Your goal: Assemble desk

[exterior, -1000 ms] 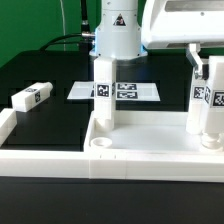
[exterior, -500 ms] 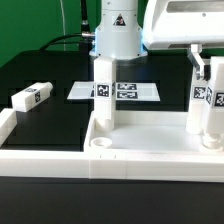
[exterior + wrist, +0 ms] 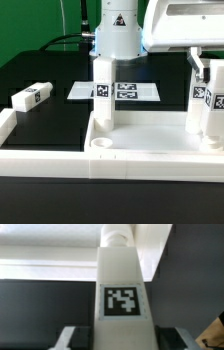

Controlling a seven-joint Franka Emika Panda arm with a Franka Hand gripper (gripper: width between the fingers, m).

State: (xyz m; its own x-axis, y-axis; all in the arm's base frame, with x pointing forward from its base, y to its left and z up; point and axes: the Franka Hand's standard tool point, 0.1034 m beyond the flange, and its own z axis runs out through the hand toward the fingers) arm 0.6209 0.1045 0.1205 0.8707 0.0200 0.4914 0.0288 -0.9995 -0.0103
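Little is seen to have changed since the earlier frames: the end effector [image 3: 205,62] is kept closed part-way on the held leg [image 3: 206,100], which is stood upright on the tabletop [image 3: 150,145] at the exterior view's right. One tabletop and three legs are counted. Besides the held leg, a standing leg [image 3: 103,95] is set upright at the tabletop's left side, and a loose leg [image 3: 30,97] is laid on the black table [image 3: 60,70], well apart from the end effector.

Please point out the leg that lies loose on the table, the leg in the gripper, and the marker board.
loose leg [image 3: 30,98], exterior view, middle of its side.
held leg [image 3: 123,277], wrist view, face above its tag.
marker board [image 3: 149,91], exterior view, bare part beside the tags.
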